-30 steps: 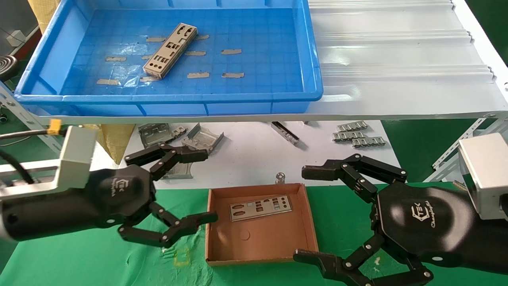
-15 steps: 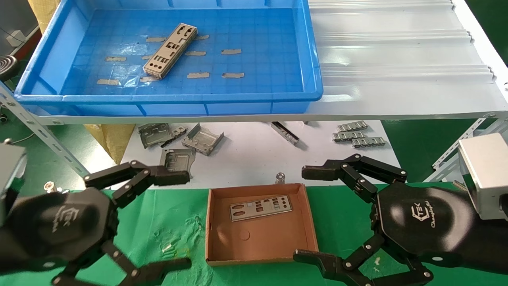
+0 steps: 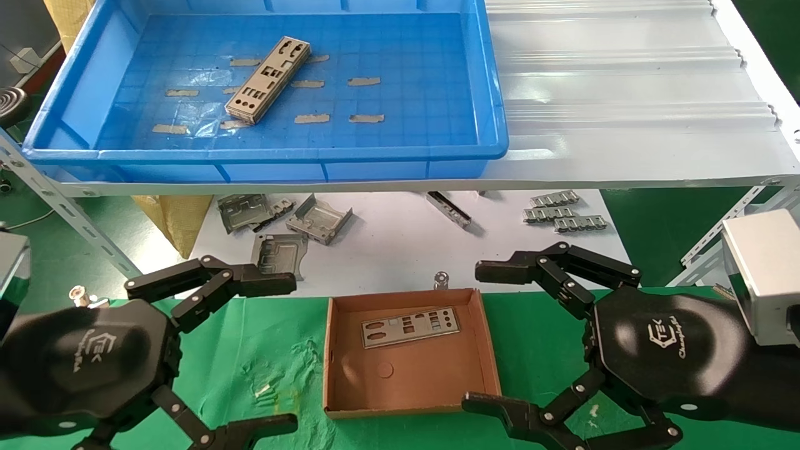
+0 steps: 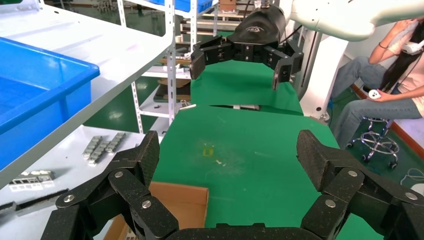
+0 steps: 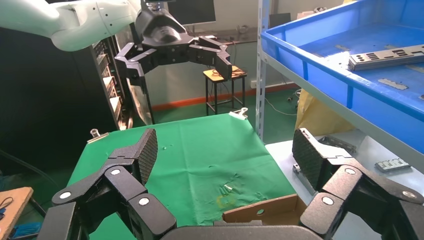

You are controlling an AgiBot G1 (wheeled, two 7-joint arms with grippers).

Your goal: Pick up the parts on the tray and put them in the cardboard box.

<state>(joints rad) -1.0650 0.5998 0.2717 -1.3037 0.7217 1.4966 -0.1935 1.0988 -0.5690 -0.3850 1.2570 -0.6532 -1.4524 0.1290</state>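
Observation:
A stack of silver-grey punched plates (image 3: 269, 80) lies in the blue tray (image 3: 494, 94) on the upper shelf; it also shows in the right wrist view (image 5: 385, 56). One plate (image 3: 409, 326) lies flat in the cardboard box (image 3: 487, 356) on the green cloth. My left gripper (image 3: 281, 353) is open and empty, low at the left of the box. My right gripper (image 3: 484, 337) is open and empty at the right of the box. A box corner shows in the left wrist view (image 4: 185, 202) and in the right wrist view (image 5: 260, 210).
Folded grey brackets (image 3: 287, 222), a narrow metal strip (image 3: 449, 208) and ridged strips (image 3: 562, 214) lie on the white sheet under the shelf. A small round metal piece (image 3: 442, 277) sits behind the box. The shelf edge (image 3: 562, 181) overhangs above the grippers. A person (image 4: 390, 75) sits far off.
My left gripper drew back from the box's left wall to the left and up toward me, staying open and empty. The right arm, plates and box have not moved.

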